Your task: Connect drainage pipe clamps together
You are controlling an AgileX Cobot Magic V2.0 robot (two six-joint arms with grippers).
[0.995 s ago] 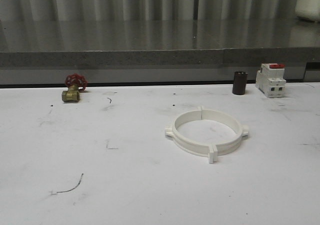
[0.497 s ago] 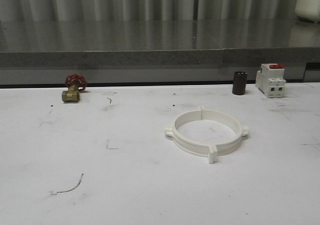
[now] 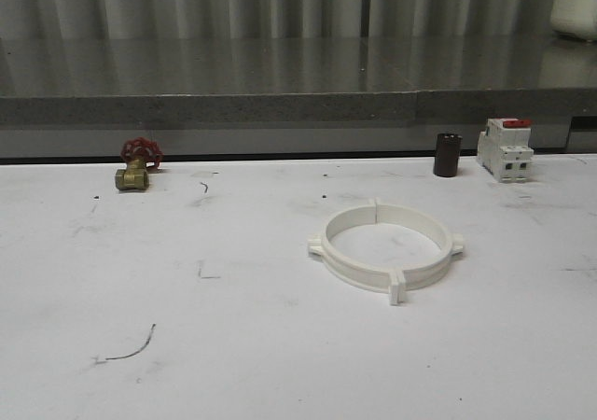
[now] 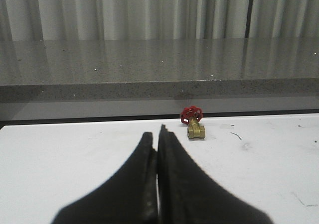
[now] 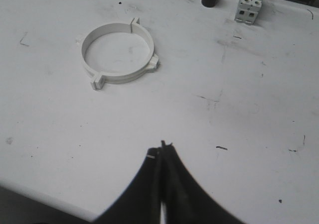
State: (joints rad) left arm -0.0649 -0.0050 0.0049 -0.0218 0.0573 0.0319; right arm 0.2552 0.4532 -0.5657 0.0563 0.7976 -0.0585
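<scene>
Two drainage pipe clamps (image 3: 385, 249) joined as one white ring, laid flat on white table (image 3: 233, 345), right of centre; left gripper (image 4: 158, 134) pressed together, nothing held; right gripper (image 5: 162, 149) pressed together, nothing held, well apart from ring; brass valve (image 3: 136, 165) at far left; dark cylinder (image 3: 447, 154) beside white breaker (image 3: 505, 148) at far right.

Grey stone ledge (image 3: 280, 107) fronts seemingly corrugated wall (image 3: 233, 5).

The two white drainage pipe clamps (image 3: 385, 249) lie flat on the table, joined into one closed ring.
</scene>
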